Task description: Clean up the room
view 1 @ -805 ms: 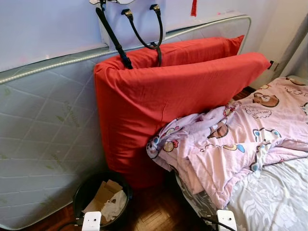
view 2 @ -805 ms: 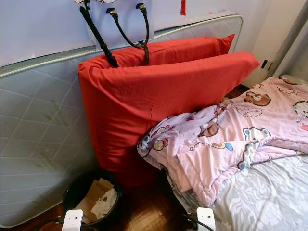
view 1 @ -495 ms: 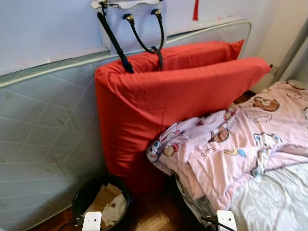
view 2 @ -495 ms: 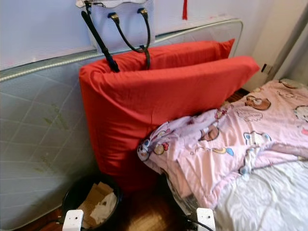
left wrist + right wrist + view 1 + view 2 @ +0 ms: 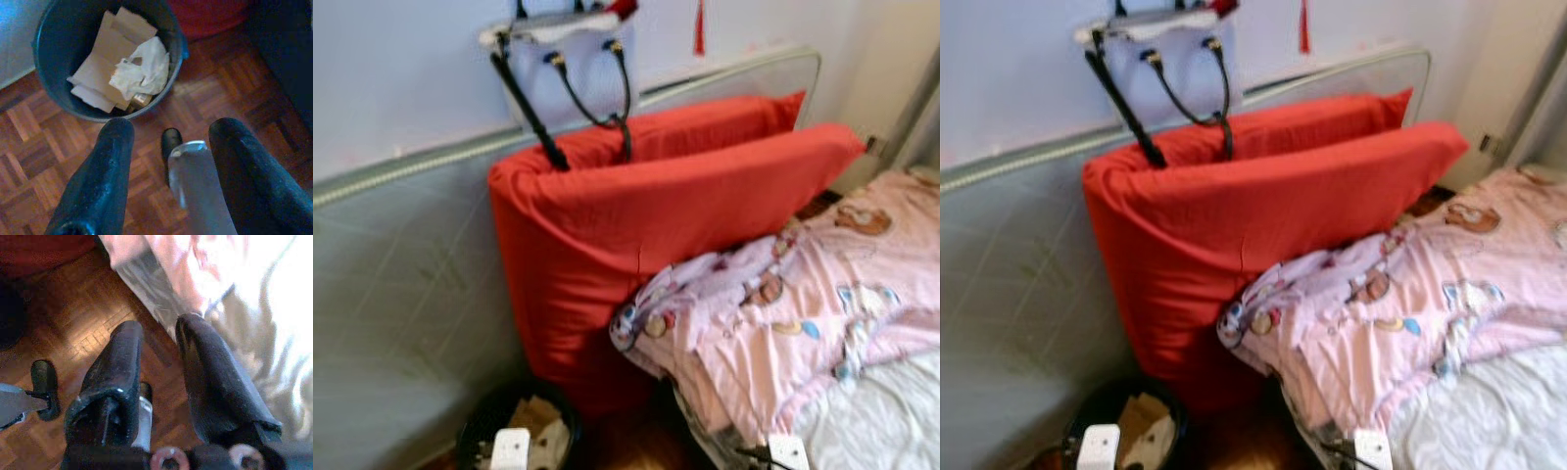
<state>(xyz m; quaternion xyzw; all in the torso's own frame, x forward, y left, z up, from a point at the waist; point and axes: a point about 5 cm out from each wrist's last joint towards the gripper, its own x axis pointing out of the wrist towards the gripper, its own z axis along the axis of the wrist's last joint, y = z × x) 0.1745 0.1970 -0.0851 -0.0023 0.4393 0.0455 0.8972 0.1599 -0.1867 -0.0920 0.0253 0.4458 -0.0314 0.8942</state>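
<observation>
A black bin (image 5: 481, 431) stands on the parquet floor (image 5: 34, 161) at the foot of a red cushion, holding cardboard pieces (image 5: 105, 54) and crumpled white paper (image 5: 142, 71). My left gripper (image 5: 171, 128) hangs open above the floor just beside the bin, nothing between its fingers. A crumpled pink cartoon-print quilt (image 5: 783, 304) lies on the bed and spills over its corner. My right gripper (image 5: 159, 325) is open and empty, low over the floor by the bed's edge (image 5: 146, 284).
One big red cushion (image 5: 636, 225), folded over on itself, leans against a grey quilted mattress (image 5: 401, 294) propped on the wall. A white handbag with black handles (image 5: 570, 73) hangs above it. The bed's pale sheet (image 5: 881, 411) is at the right. Narrow floor lies between bin and bed.
The whole picture has shifted and blurred, so the camera has moved: the bin sits lower in view and the handbag shows more. Nothing in the room has moved.
</observation>
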